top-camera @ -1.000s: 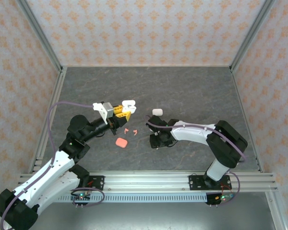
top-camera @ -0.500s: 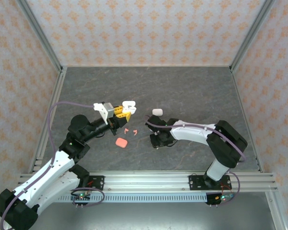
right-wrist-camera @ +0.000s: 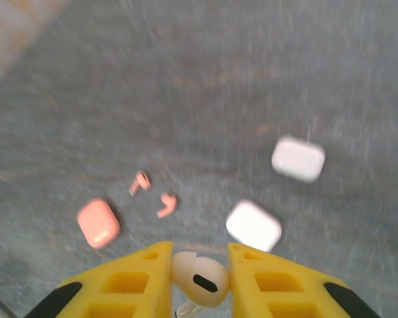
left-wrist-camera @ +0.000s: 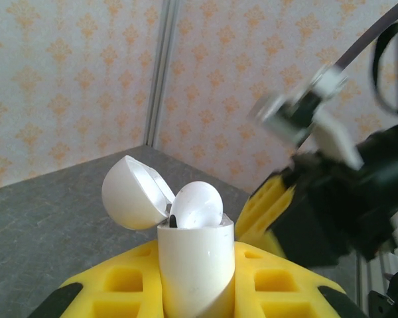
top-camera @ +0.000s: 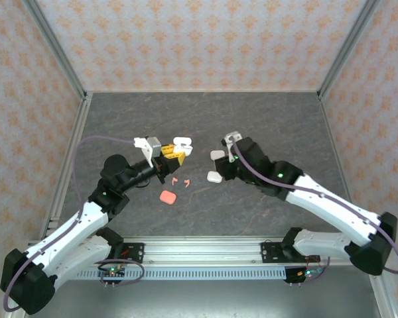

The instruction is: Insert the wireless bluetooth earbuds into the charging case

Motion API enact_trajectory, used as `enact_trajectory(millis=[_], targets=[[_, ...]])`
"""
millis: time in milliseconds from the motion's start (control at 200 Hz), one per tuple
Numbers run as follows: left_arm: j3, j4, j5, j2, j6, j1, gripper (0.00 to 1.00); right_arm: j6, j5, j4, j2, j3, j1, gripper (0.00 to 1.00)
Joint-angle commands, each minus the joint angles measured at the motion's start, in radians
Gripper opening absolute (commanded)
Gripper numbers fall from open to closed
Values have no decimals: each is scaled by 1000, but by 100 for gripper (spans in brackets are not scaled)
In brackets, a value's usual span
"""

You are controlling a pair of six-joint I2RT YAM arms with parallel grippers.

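Note:
My left gripper (top-camera: 174,156) (left-wrist-camera: 196,281) is shut on an open white charging case (left-wrist-camera: 196,265) (top-camera: 181,144), held upright with its lid (left-wrist-camera: 134,192) flipped back. One white earbud (left-wrist-camera: 198,204) sits in the case. My right gripper (top-camera: 225,165) (right-wrist-camera: 199,265) is raised above the table, shut on another white earbud (right-wrist-camera: 200,281), just right of the held case. Two coral earbuds (top-camera: 180,181) (right-wrist-camera: 140,181) lie on the table between the arms, beside a shut coral case (top-camera: 167,197) (right-wrist-camera: 97,222).
Two shut white cases (top-camera: 217,154) (top-camera: 214,177) lie on the grey tabletop under the right gripper, also in the right wrist view (right-wrist-camera: 298,159) (right-wrist-camera: 253,225). Patterned walls and metal rails (top-camera: 60,159) enclose the table.
The right arm has lifted off the table near the coral earbuds and swung up and back, its jaws shut on a white earbud. The left gripper shifted slightly right, still holding the case.

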Motion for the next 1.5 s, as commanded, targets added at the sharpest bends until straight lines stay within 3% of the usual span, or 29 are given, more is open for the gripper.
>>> enact_trajectory(millis=[0, 215, 510, 1496], targets=[[28, 101, 41, 26, -59, -14, 0, -140, 22, 67, -53, 58, -5, 25], [51, 157, 40, 92, -88, -64, 0, -242, -100, 210, -50, 130, 10, 24], [58, 210, 12, 139, -101, -106, 0, -300, -62, 211, 69, 203, 49, 24], [59, 232, -10, 140, -108, -112, 0, -195, -61, 111, 118, 180, 49, 24]])
